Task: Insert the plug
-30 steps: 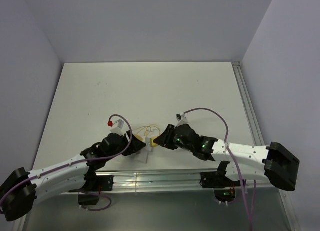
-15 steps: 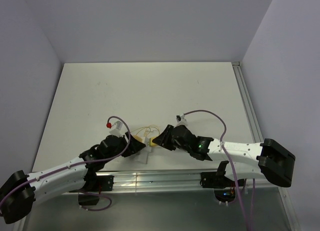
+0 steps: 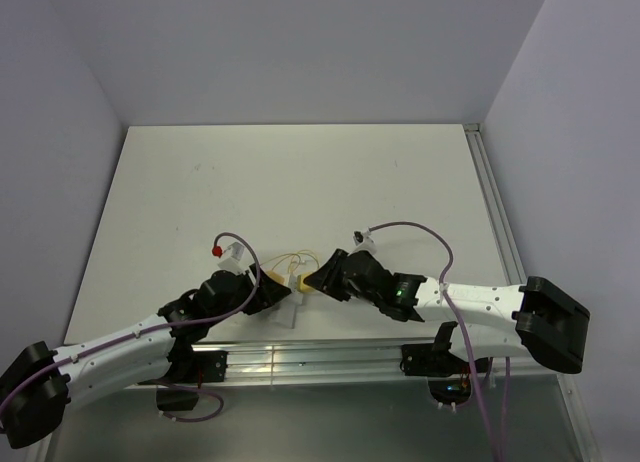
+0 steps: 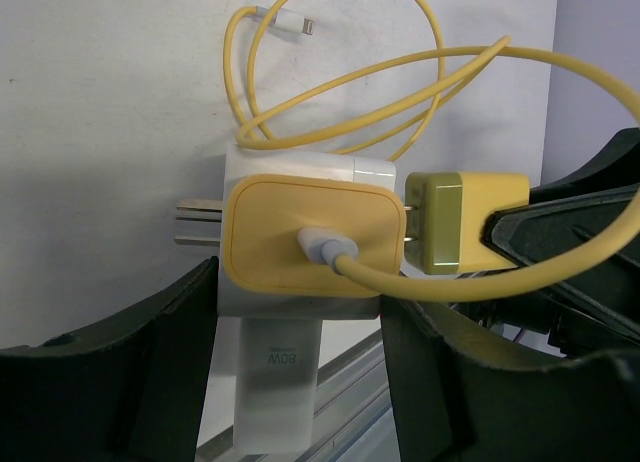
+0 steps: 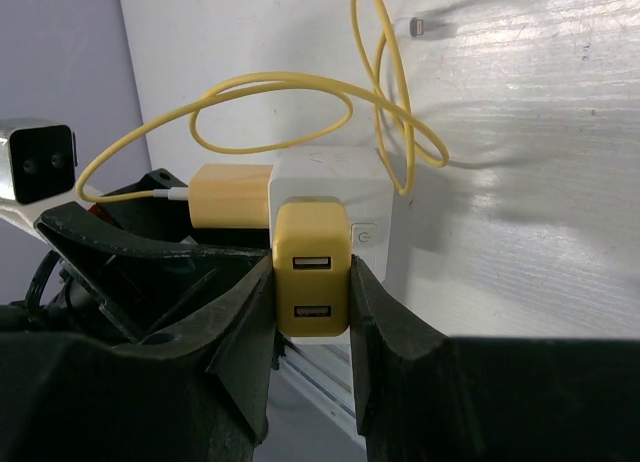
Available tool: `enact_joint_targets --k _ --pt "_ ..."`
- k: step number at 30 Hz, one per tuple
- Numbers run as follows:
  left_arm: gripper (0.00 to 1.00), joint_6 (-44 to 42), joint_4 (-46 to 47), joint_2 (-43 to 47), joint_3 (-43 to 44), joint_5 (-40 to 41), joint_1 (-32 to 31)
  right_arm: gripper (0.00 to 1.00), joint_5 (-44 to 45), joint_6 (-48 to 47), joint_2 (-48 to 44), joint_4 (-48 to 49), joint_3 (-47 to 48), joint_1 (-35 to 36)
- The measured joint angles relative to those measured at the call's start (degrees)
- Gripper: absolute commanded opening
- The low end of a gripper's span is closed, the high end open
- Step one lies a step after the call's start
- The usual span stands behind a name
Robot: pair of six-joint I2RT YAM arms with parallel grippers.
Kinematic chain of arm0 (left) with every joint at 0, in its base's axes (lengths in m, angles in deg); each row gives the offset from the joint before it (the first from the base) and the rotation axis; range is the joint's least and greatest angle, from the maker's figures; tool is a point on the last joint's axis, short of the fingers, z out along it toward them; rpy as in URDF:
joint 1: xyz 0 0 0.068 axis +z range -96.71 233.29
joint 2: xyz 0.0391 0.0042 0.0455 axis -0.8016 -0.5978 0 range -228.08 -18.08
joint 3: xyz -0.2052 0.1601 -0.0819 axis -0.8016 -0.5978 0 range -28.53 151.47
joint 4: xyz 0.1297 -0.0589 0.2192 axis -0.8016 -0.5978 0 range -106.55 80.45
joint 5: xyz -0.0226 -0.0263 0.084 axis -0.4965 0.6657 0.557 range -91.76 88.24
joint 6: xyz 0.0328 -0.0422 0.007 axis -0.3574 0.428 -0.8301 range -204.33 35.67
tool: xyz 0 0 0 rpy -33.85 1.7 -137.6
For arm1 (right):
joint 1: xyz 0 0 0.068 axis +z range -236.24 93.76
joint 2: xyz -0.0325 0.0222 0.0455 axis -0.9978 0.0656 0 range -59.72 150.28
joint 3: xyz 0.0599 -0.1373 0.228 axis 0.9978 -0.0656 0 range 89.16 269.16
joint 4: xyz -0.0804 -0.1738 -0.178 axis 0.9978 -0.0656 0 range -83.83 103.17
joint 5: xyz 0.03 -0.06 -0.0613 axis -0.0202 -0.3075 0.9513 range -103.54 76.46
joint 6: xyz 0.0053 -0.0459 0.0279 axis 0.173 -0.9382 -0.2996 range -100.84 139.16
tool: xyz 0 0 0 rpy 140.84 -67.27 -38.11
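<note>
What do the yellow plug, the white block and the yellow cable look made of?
The plug looks like smooth matte yellow plastic, with even colour and moulded rounded edges. The white block is probably hard plastic, smooth with a slight sheen. The cable seems to have a flexible rubbery sheath, since it loops freely.

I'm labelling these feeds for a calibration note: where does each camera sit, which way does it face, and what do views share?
Top external: above and behind the arm bases, looking down on the white table; both arms show, left gripper and right gripper meeting.
Left wrist: on the left arm, looking past the black left fingers flanking the white adapter block.
Right wrist: on the right arm, looking past the right fingers clamping the small yellow blocky plug.
Shared: both wrist views show plug, block, thin yellow cable.
</note>
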Motion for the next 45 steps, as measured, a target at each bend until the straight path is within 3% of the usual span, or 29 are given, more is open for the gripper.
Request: enact_joint_targets --k 22,45 --pt "0.00 0.70 0.46 -0.52 0.00 0.39 0.00 0.00 3.58 3.72 0.00 -2.19 -0.31 2.75" --pt "0.00 1.99 2.29 -0.94 -0.79 1.57 0.28 0.00 5.42 1.25 1.46 0.83 -0.13 3.10"
